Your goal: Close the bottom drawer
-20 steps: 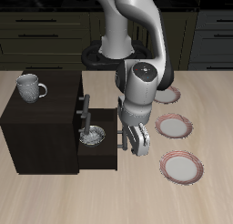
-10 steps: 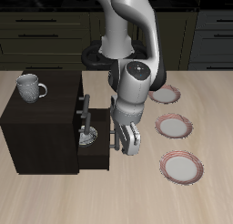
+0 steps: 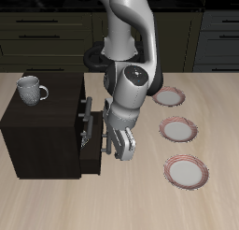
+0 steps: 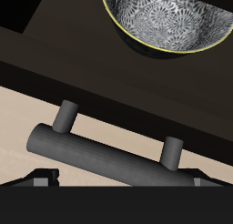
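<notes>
The bottom drawer [image 3: 100, 154] of the near-black cabinet [image 3: 42, 131] stands only a little way out. Its flat dark front [image 4: 136, 100] and grey bar handle [image 4: 109, 152] show in the wrist view, along with the drawer's inside and some table. A patterned bowl [image 4: 168, 18] lies inside the drawer, and only a sliver of it shows in the exterior view [image 3: 90, 137]. My gripper [image 3: 119, 145] is right against the drawer front at the handle, pointing down. Its fingers look spread on either side of the handle, with nothing held. In the wrist view the gripper [image 4: 118, 182] shows only as dark edges.
A grey mug [image 3: 31, 88] stands on the cabinet top. Three plates [image 3: 178, 130] lie in a row on the table beside the arm, one farther back [image 3: 169, 97] and one nearer the front edge [image 3: 187, 170]. The upper drawers' grey handles [image 3: 88, 108] stick out above.
The gripper has moved toward the cabinet, pressing on the drawer front. The bottom drawer has slid most of the way in, and the bowl is now nearly hidden in the exterior view.
</notes>
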Motion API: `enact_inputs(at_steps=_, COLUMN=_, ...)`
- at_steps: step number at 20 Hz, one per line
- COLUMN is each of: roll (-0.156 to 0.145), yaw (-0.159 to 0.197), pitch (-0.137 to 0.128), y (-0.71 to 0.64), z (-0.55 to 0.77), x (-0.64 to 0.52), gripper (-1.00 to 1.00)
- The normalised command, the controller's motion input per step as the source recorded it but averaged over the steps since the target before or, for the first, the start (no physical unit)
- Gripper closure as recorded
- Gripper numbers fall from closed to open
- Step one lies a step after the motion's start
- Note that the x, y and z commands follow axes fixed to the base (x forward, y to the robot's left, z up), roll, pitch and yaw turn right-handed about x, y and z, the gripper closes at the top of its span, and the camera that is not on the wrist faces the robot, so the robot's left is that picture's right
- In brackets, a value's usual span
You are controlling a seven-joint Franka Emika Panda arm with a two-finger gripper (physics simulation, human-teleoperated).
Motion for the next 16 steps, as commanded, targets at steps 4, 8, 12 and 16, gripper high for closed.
enact_inputs(at_steps=4, roll=-0.036, yaw=0.06, pitch=-0.046, y=-0.24, z=0.11, x=0.07, gripper=-1.0)
enact_inputs(at_steps=8, roll=-0.052, yaw=0.048, pitch=-0.03, y=-0.35, z=0.1, x=0.11, gripper=-1.0)
enact_inputs(at_steps=12, roll=-0.038, yaw=0.04, pitch=-0.009, y=-0.23, z=0.06, x=0.12, gripper=-1.0)
enact_inputs(at_steps=16, roll=-0.06, yaw=0.047, pitch=-0.01, y=-0.32, z=0.02, x=0.13, gripper=-1.0)
